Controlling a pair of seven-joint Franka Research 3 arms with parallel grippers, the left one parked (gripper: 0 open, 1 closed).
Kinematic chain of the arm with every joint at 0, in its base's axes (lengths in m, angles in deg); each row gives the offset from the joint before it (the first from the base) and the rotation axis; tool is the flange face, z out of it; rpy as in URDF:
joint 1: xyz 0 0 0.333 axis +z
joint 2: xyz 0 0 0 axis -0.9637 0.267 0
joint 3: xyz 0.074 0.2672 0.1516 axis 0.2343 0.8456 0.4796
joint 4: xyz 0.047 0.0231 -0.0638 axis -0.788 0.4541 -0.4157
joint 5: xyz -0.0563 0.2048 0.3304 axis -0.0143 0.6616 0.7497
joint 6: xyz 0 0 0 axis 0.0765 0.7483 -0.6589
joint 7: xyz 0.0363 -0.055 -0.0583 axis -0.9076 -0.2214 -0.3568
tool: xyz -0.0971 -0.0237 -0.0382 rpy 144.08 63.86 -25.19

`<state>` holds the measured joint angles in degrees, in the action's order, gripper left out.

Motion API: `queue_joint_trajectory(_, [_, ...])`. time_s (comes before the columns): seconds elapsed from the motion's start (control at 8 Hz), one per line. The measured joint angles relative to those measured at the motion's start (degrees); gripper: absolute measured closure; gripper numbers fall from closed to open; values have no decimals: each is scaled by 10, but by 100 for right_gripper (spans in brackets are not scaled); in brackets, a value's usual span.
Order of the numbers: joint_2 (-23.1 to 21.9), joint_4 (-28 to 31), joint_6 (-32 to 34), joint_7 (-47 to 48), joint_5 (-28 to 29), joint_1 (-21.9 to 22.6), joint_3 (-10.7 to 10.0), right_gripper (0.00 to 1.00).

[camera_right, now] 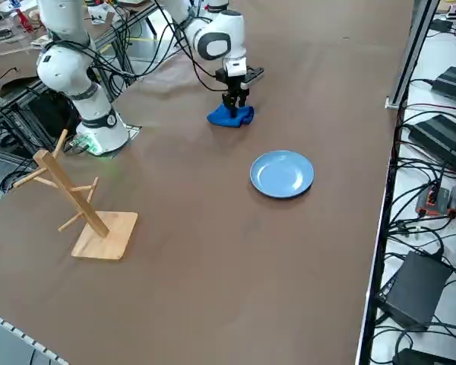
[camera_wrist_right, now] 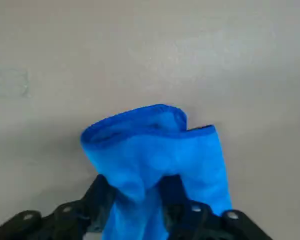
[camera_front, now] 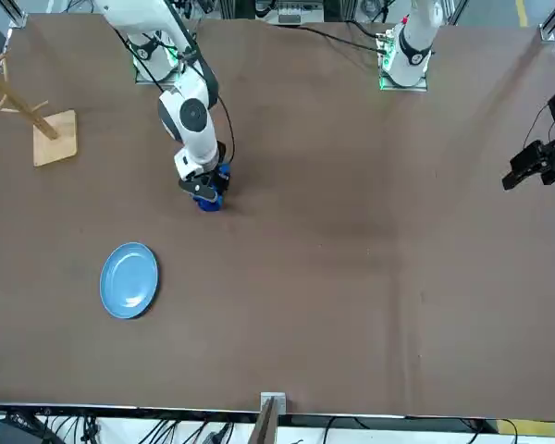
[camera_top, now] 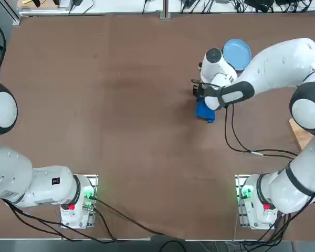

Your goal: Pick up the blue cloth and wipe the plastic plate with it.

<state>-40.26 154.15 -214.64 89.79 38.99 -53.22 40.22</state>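
Right gripper [camera_wrist_right: 140, 212] pinching the blue cloth [camera_wrist_right: 157, 160]: wrist view shows both dark fingers [camera_wrist_right: 102, 200] pressed into a bunched fold, cloth bulging out beyond them. Gripper points straight down at the table, low over it; in the right side view the gripper [camera_right: 234, 100] stands over the cloth [camera_right: 230, 115], whose lower part looks to rest on the table, though I cannot tell for sure.

Cloth crumpled, not flat. In the top view the cloth [camera_top: 205, 111] shows just below the gripper [camera_top: 199, 93], toward the robot's base, its longer run going roughly from gripper toward base. In the wrist view its long axis runs away from the fingers, rounded fold at the far end.

Left to right in the front view: wooden rack [camera_front: 37, 116] with pegs, on a square base, near the table's left edge; plastic plate [camera_front: 129, 279], light blue, round, lying flat, well apart from the rack; then gripper [camera_front: 203, 190] and cloth [camera_front: 209, 202], farther back. Plate and cloth apart, bare table between them, nothing in the way. Top view puts the plate [camera_top: 237, 54] just beyond the arm's wrist, partly covered by it.

Surface: brown table [camera_top: 121, 105], matte, plain. Cables [camera_top: 236, 139] loop from the arm down onto it. Beyond the right edge, black boxes [camera_right: 414, 289] and wiring on the floor.
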Motion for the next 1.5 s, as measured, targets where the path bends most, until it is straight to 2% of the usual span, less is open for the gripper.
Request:
queue_joint_trajectory(0.25, [1, -1, -2, 1, -18, -3, -1, 59])
queue_joint_trajectory(0.38, [-1, -1, -2, 1, -20, -4, -1, 72])
queue_joint_trajectory(0.5, [-1, -1, -2, 1, -21, -5, -2, 75])
queue_joint_trajectory(0.62, [-2, -2, -2, 1, -21, -10, -2, 90])
queue_joint_trajectory(1.12, [-4, -32, -4, -25, -31, -54, -9, 92])
queue_joint_trajectory(1.25, [-5, -50, 15, -34, -31, -67, -9, 92])
queue_joint_trajectory(1.5, [-6, -113, 113, -78, -13, -87, -8, 93])
